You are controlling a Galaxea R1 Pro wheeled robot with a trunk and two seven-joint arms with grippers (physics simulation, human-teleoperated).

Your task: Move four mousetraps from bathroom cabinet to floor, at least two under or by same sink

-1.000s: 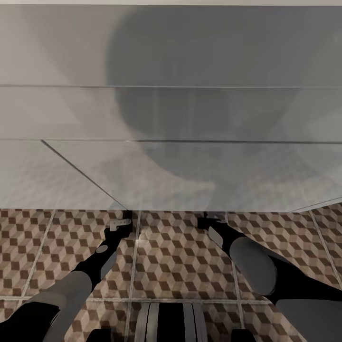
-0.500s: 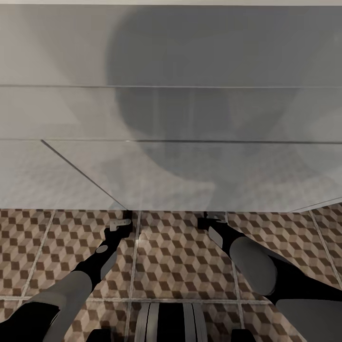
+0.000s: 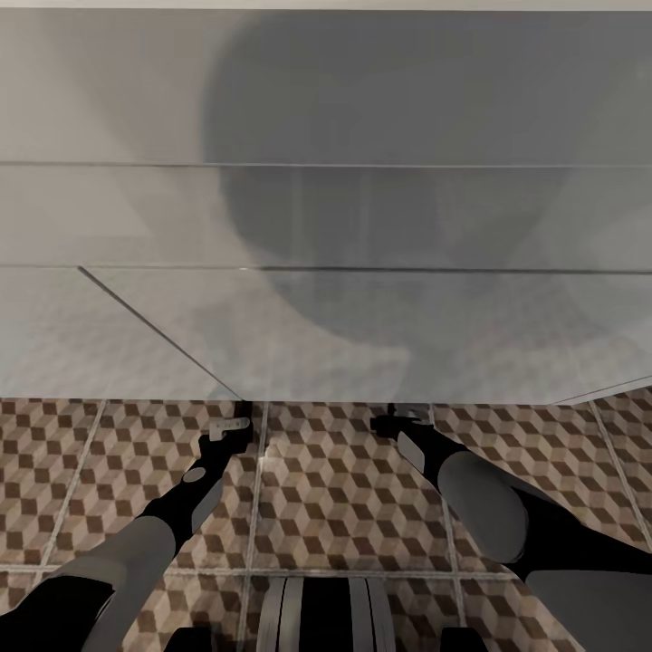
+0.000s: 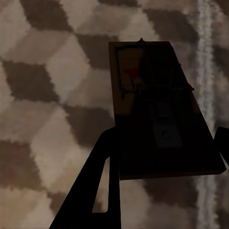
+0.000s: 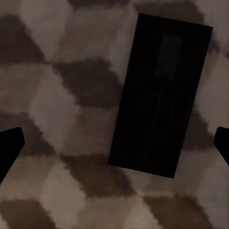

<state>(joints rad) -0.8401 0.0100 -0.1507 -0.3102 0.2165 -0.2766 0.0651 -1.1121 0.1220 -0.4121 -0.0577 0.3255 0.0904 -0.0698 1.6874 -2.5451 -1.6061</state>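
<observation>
The right gripper (image 3: 388, 420) has opened since a moment ago; nothing else has shifted. Its fingers stand wide apart over a mousetrap (image 5: 160, 95) lying flat on the cube-patterned bathroom floor (image 3: 326, 489), apparently just set down. The left gripper (image 3: 231, 426) hangs over a second mousetrap (image 4: 160, 112), one finger (image 4: 102, 186) beside its edge; whether it grips cannot be told. Both sit at the white vanity (image 3: 326, 226) foot. Two traps seemingly remain.
</observation>
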